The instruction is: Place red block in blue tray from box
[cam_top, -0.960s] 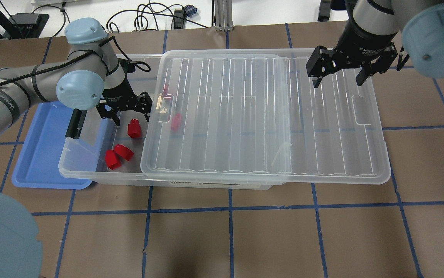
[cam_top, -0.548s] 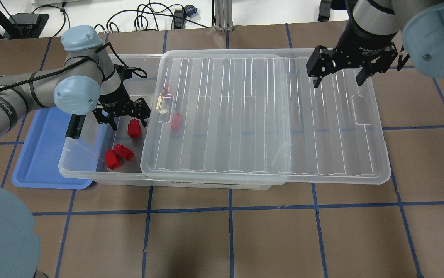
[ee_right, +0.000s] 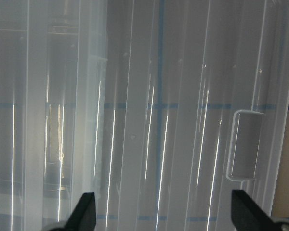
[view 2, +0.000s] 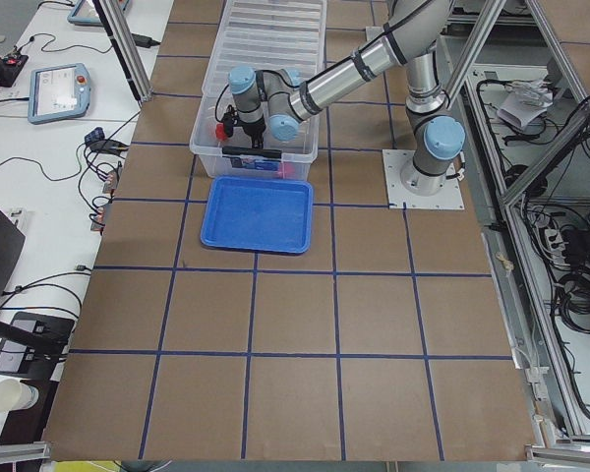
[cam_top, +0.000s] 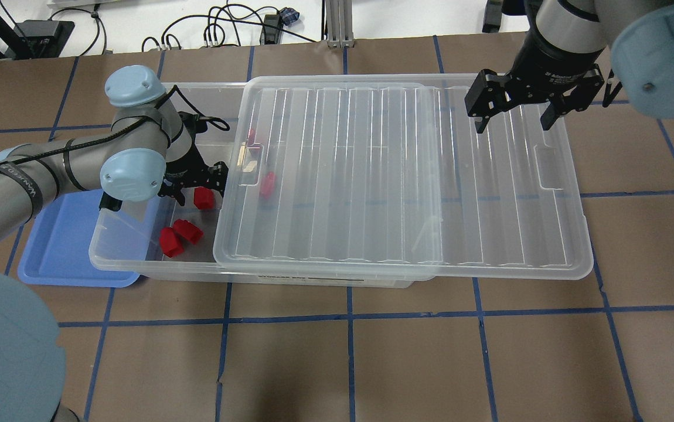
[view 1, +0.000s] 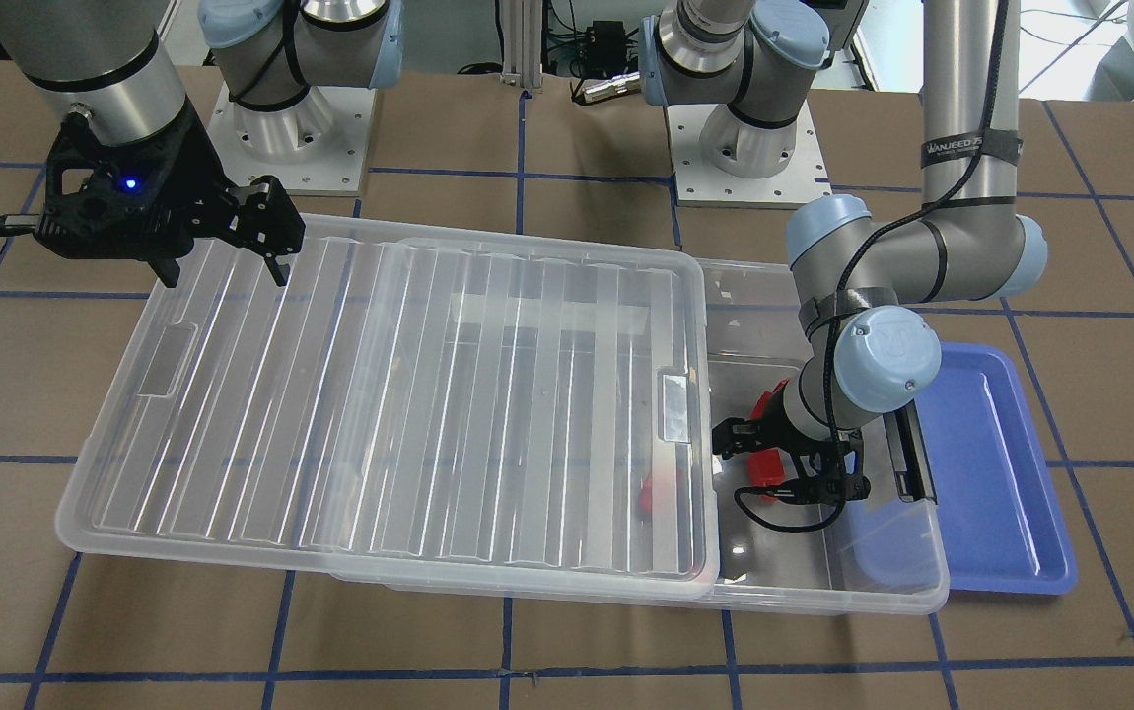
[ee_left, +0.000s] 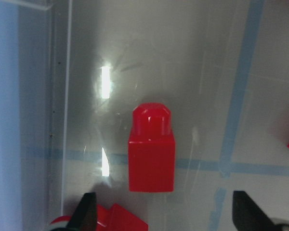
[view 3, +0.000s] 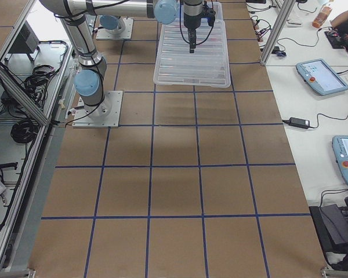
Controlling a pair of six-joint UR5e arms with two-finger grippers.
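Both pincers released, empty: left pincer (cam_top: pixel 199 189) hangs low inside box (cam_top: pixel 138 266), just over red block (ee_left: pixel 151 149); right pincer (cam_top: pixel 514 120) hangs above offset lid (cam_top: pixel 372 176).

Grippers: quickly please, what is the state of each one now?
Left gripper: open, holding nothing, over the red block.
Right gripper: open, holding nothing, over the lid.
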